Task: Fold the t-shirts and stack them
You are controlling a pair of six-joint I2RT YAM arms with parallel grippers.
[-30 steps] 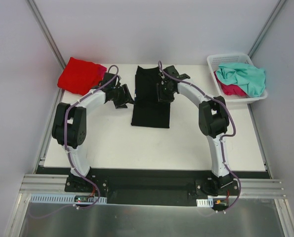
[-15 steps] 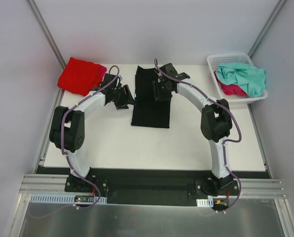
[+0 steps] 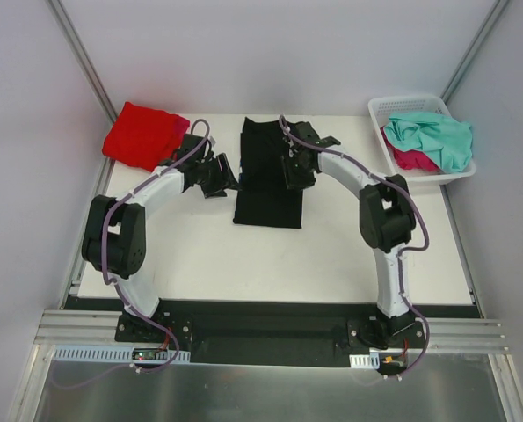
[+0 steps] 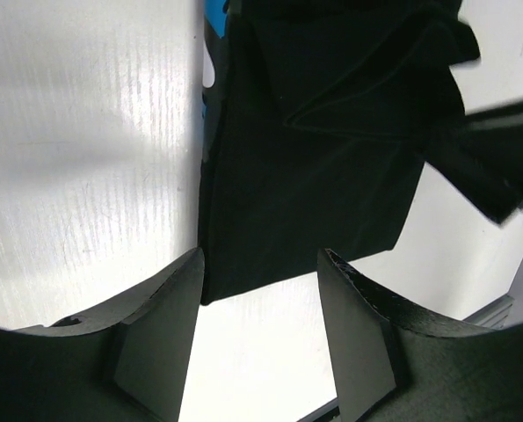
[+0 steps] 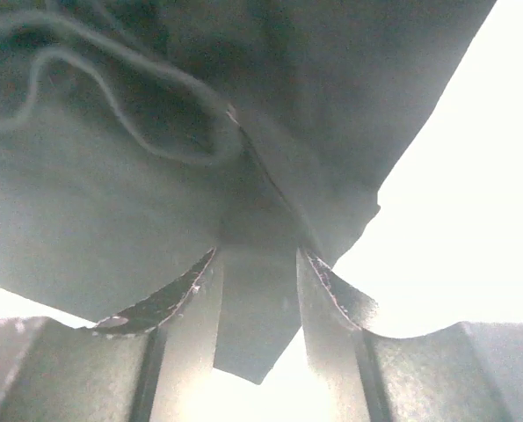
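Two arms, mid-fold on the black t-shirt (image 3: 268, 198) at the centre of the surface (image 3: 243, 255).
The right fingers (image 3: 297, 170) are parted just above its cloth; the left fingers (image 3: 221, 172) stand parted and empty beside its left edge, probably needing a grip there next.

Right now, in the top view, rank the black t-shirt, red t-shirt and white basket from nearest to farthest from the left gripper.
1. black t-shirt, just right of the left gripper.
2. red t-shirt, at the back left.
3. white basket, far back right.
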